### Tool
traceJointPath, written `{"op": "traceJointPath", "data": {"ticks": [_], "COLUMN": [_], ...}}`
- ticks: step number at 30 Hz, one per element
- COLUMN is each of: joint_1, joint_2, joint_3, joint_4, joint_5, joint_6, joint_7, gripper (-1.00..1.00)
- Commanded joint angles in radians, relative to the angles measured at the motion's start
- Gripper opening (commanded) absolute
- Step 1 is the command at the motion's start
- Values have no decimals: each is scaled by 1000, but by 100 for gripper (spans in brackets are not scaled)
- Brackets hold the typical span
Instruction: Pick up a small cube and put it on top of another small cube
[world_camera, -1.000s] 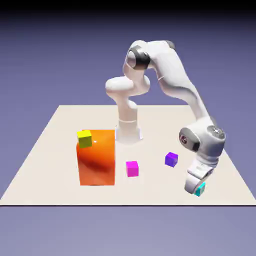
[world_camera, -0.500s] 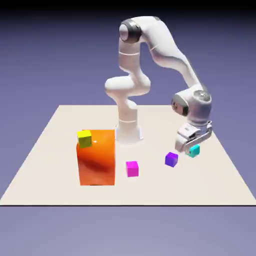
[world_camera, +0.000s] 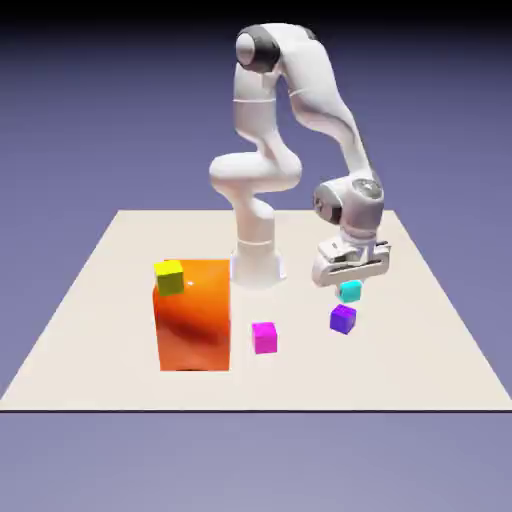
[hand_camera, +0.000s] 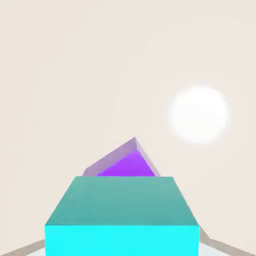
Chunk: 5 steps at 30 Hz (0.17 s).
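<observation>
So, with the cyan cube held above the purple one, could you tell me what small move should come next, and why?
Probably a short, straight descent. In the exterior view the gripper, shut on the cyan cube, hangs just above the purple cube with a gap between them. The hand view shows the purple cube peeking out beyond the cyan cube, so a slight centring nudge may help first.

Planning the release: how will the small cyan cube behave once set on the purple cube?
The small cyan cube, shut in the hand, looks rigid and flat-faced, so it likely won't roll. The small purple cube is equally small, so an off-centre drop may tip it.
</observation>
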Motion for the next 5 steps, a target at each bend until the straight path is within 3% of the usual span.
{"op": "traceJointPath", "data": {"ticks": [1,2,3,5], "joint_1": [10,16,16,5], "joint_2": [36,55,55,19], "joint_3": [-18,-27,-27,-10], "joint_4": [-3,-4,-4,-1], "joint_5": [-32,-49,-49,-17], "joint_6": [35,54,54,19], "joint_7": [23,34,34,12], "gripper": [-100,-100,100,100]}}
